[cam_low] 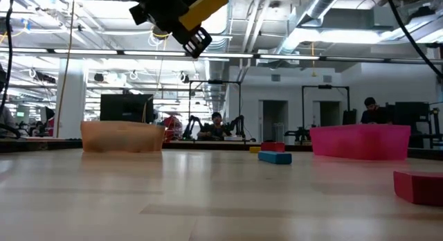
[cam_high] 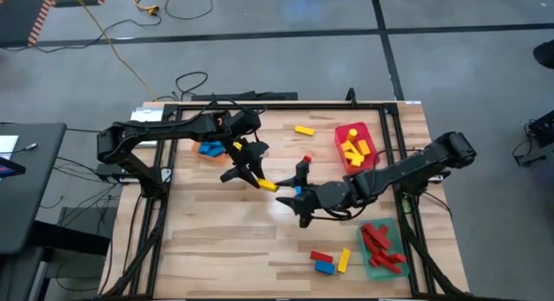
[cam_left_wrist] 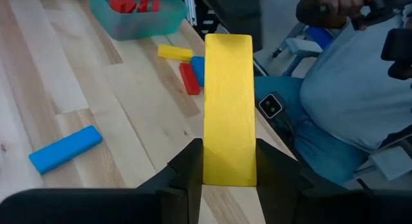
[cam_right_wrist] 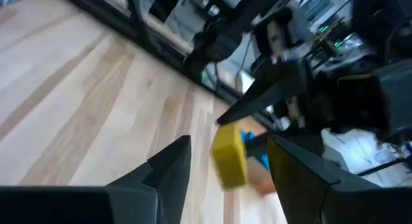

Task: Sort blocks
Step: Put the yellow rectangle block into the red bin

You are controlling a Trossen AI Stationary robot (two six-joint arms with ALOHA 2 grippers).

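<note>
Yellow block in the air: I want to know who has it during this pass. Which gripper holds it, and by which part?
The left gripper holds the yellow block by one end, fingers on its long sides. The right gripper is open, holding nothing.

Yellow block (cam_left_wrist: pixel 228 108) in dark left claw (cam_left_wrist: pixel 228 179); red blocks (cam_high: pixel 379 242) in seemingly green tray (cam_high: pixel 400 234)

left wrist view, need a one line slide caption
Left claw shut on a yellow block above the table, with a blue block and a green tray of red blocks beyond.
</note>
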